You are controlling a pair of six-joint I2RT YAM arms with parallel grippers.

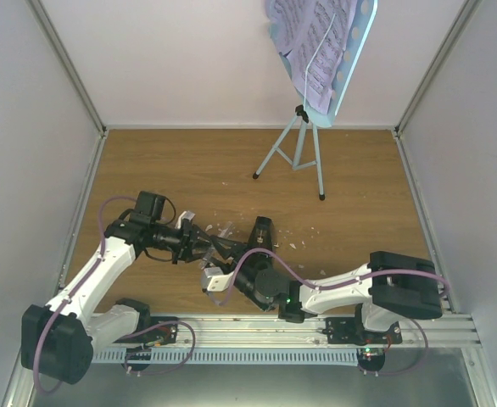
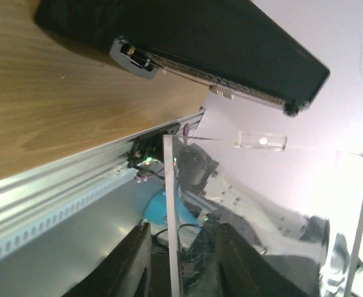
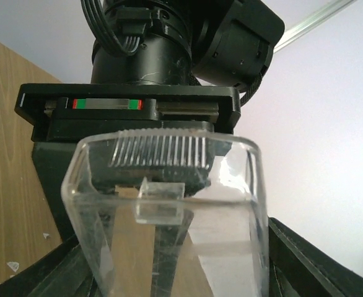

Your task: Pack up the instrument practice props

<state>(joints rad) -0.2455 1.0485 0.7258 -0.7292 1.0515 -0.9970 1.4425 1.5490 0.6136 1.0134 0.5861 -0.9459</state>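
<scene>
The light blue music stand stands on its tripod at the back right of the wooden floor. Lilac sheet-music pages rest on its desk. My two grippers meet nose to nose at the front centre. My right gripper is shut on the metronome's clear cover, one finger on each side. My left gripper faces it, its fingers apart on either side of a thin clear wall of the cover without touching it. I can make out the black metronome body.
Small white crumbs lie scattered on the floor around the grippers, and two show in the right wrist view. White walls close in the left, back and right. An aluminium rail runs along the near edge.
</scene>
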